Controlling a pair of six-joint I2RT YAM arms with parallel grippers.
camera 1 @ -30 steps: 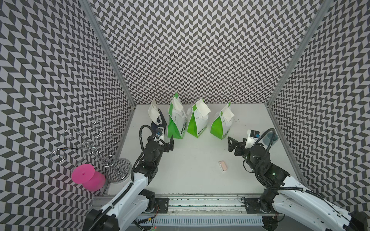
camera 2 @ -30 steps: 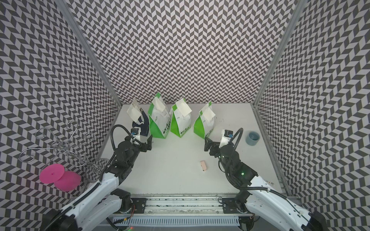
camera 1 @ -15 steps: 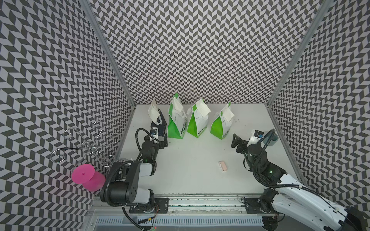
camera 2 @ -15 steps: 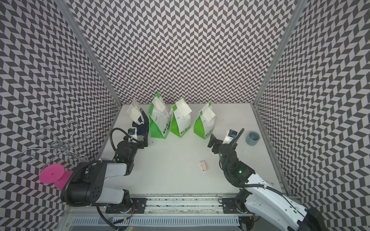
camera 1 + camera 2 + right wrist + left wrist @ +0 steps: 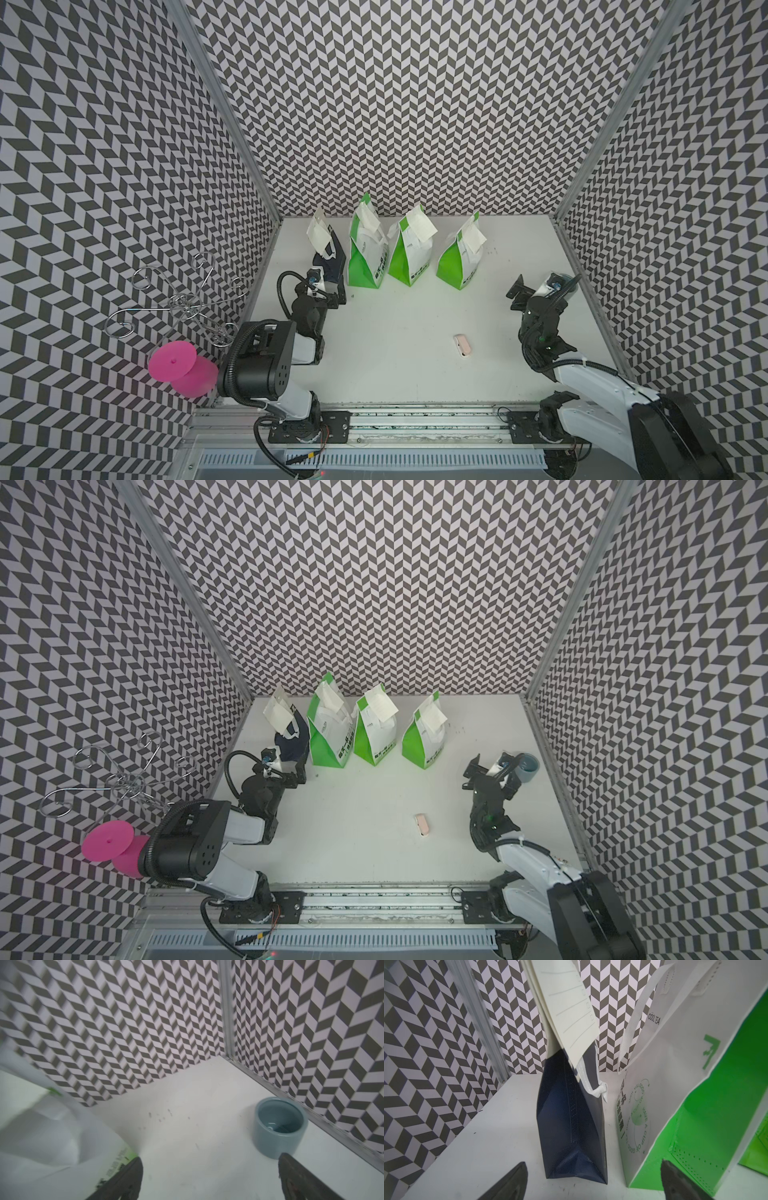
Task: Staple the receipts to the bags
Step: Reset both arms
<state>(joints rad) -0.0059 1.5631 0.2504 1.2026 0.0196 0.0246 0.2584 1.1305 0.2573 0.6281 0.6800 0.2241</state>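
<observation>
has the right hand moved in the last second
Yes. The right hand has swung toward the grey-blue cup, away from the rightmost green bag.

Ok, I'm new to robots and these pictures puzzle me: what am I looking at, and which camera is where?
Two robot arms work at a white table. Two pictures look down from overhead; two come from cameras on the arms' wrists. At the back stand one navy bag and three green bags, each with a paper receipt at its top. A small stapler lies in front, a grey-blue cup near the right arm. The left end effector faces the navy bag, the right end effector the cup; both are open and empty.
</observation>
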